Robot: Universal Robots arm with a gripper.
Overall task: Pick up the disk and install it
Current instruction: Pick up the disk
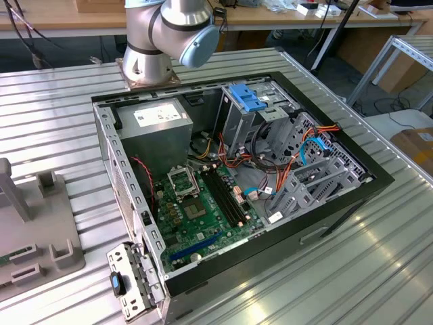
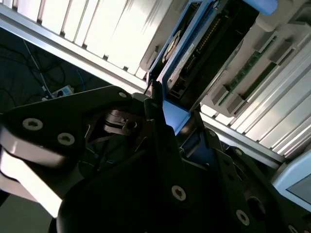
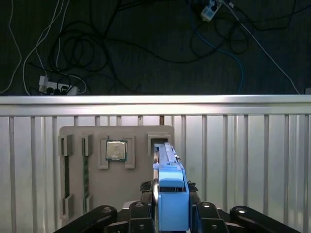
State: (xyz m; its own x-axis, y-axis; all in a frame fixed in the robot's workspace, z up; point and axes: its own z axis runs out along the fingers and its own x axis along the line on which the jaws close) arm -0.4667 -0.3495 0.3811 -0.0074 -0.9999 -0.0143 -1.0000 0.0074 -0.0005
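Exterior view first: arm base (image 1: 166, 30) mounted at the far edge of a ribbed metal table (image 1: 352, 277), just behind an open computer case (image 1: 338, 206) lying on its side. Inside the case, a grey power supply (image 1: 155, 128) toward the exterior view's left, a green motherboard (image 1: 196, 210) below it, and a short blue clip (image 1: 249, 98) capping a grey metal cage (image 1: 237, 132), with red, orange and blue cables looped beside it. At the exterior view's left edge, well apart from the case, a grey fixture tray (image 1: 30, 237). Next, the second wrist view: black gripper (image 2: 177, 114) closed narrow around the disk (image 2: 187, 53), fingers (image 2: 155, 104) pressed against the blue carrier at its near end, dark body and pale label running away from the camera. Beyond the disk, the same tray (image 2: 262, 68) on the table slats (image 2: 97, 29), and dark floor with cables past the table edge. Finally, the first wrist view: disk (image 3: 166, 160) seen edge-on, upright, its blue carrier flanked on both sides by the gripper (image 3: 170, 194), touching on each side. Far end of the disk at the tray's rightmost slot (image 3: 158, 141); impossible to tell whether seated in it or lifted clear. On the tray (image 3: 116, 194), a square processor chip (image 3: 116, 150) just beside that slot, and two green memory sticks (image 3: 86, 167) standing in narrow holders farther along. Past the table edge, tangled cables on dark floor.
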